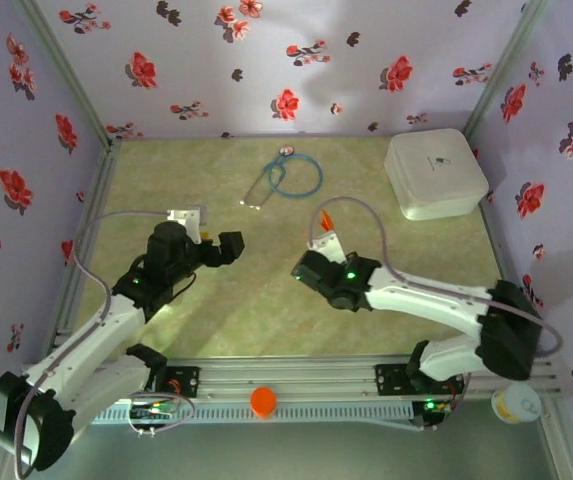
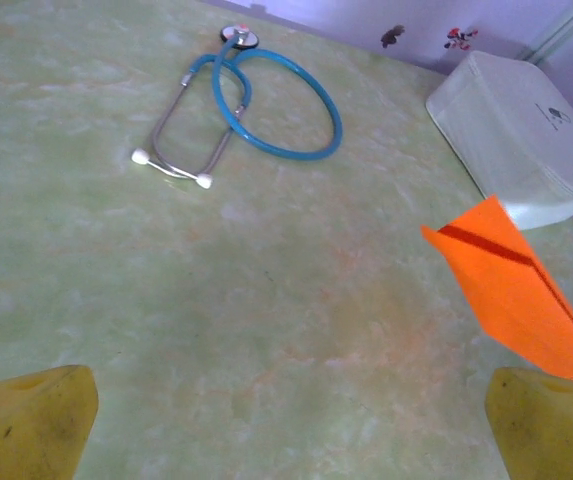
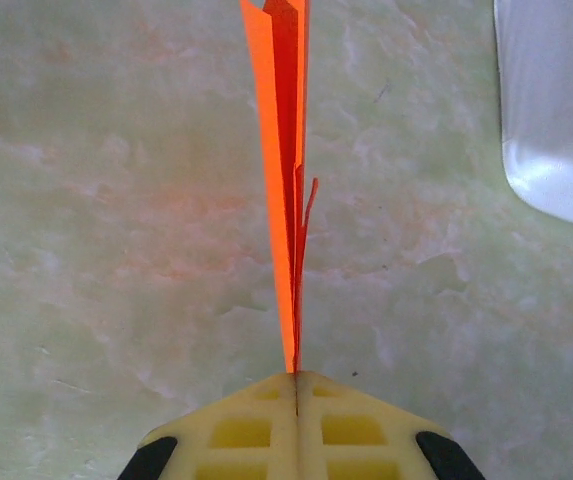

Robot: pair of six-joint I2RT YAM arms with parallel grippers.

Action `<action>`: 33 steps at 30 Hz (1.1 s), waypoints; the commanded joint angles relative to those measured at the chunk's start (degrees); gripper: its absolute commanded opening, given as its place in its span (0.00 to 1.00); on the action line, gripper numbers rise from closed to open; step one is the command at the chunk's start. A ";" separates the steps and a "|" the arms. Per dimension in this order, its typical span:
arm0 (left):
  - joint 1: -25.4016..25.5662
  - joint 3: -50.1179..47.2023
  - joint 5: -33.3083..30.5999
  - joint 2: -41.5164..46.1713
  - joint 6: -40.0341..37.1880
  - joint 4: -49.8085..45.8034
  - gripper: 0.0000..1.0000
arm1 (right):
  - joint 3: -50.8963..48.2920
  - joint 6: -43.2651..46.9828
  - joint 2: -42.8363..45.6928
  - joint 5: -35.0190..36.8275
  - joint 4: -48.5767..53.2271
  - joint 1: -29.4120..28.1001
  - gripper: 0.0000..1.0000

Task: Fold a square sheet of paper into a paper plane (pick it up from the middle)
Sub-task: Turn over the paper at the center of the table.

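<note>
The square sheet of paper is now folded into a narrow orange paper plane (image 3: 284, 200). My right gripper (image 3: 296, 385) is shut on its narrow end, with the wider body standing on edge and reaching away over the table. From above, the paper plane (image 1: 324, 218) shows as a small orange sliver past the right gripper (image 1: 328, 242), near the table's middle. My left gripper (image 2: 286, 430) is open wide with bare table between its yellow fingertips (image 2: 26, 420). The paper plane (image 2: 511, 290) hangs to its right, just above the right-hand finger and apart from it. The left gripper (image 1: 194, 222) sits left of centre.
A blue stethoscope (image 1: 286, 177) (image 2: 256, 110) lies at the back centre. A white rounded box (image 1: 434, 172) (image 2: 526, 130) (image 3: 556, 100) stands at the back right corner. A small round orange cap (image 1: 263, 401) rests on the front rail. Flowered walls close in the table.
</note>
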State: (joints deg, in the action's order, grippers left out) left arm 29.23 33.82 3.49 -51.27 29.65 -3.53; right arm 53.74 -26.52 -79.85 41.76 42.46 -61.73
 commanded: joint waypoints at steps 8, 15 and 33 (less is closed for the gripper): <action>-3.23 -1.00 -5.60 3.53 3.32 -3.22 0.99 | 10.09 4.11 -19.47 -5.25 1.09 -7.93 0.08; -3.79 1.08 -3.02 2.14 3.73 -5.03 0.89 | 3.56 4.88 -10.30 -32.78 -15.75 -3.23 0.40; -3.92 5.64 11.50 -12.46 9.28 -3.59 0.43 | -10.58 -14.04 -10.80 -66.04 -41.44 22.89 0.14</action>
State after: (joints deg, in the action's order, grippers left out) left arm 25.58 37.47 11.84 -62.85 37.41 -7.62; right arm 44.45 -37.23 -89.17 -20.08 4.62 -39.24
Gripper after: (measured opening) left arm 0.439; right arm 0.137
